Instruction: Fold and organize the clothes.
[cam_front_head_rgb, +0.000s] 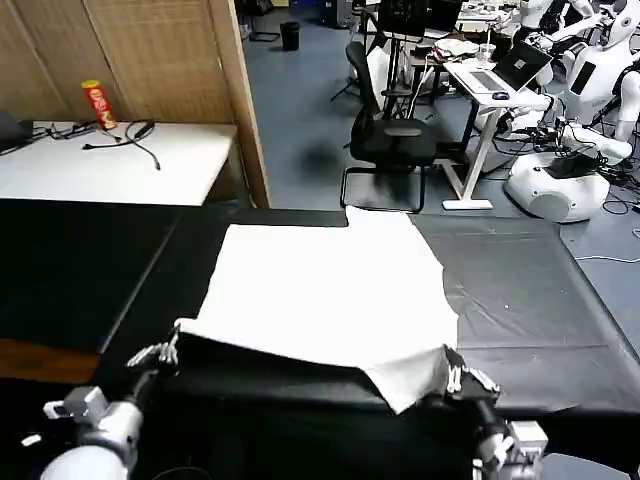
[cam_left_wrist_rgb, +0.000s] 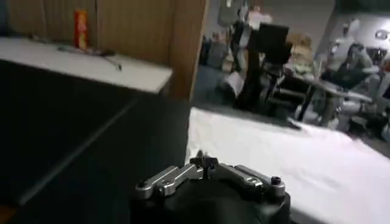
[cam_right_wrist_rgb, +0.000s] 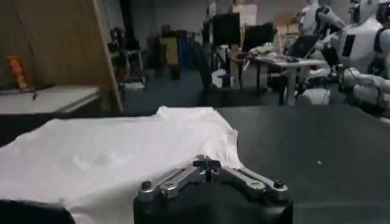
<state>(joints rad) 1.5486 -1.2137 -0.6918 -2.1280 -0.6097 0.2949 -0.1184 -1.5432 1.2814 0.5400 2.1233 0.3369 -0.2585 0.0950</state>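
Observation:
The clothes are one plain white T-shirt (cam_front_head_rgb: 320, 290) spread on the black table (cam_front_head_rgb: 540, 300), its far end toward the table's back edge. The near edge is raised off the table, with a shadow under it. My left gripper (cam_front_head_rgb: 160, 352) is shut on the near left corner, and my right gripper (cam_front_head_rgb: 462, 378) is shut on the near right corner, where the fabric hangs in a drooping fold. In the left wrist view the left gripper (cam_left_wrist_rgb: 204, 163) has its tips together against the T-shirt (cam_left_wrist_rgb: 292, 158). In the right wrist view the right gripper (cam_right_wrist_rgb: 207, 163) pinches the T-shirt (cam_right_wrist_rgb: 122, 152).
A white table (cam_front_head_rgb: 120, 165) with a red can (cam_front_head_rgb: 97, 103) and cables stands at the back left beside a wooden partition (cam_front_head_rgb: 150, 50). An office chair (cam_front_head_rgb: 395, 140), desks and other robots (cam_front_head_rgb: 560, 180) stand beyond the table. Bare black tabletop lies on both sides of the shirt.

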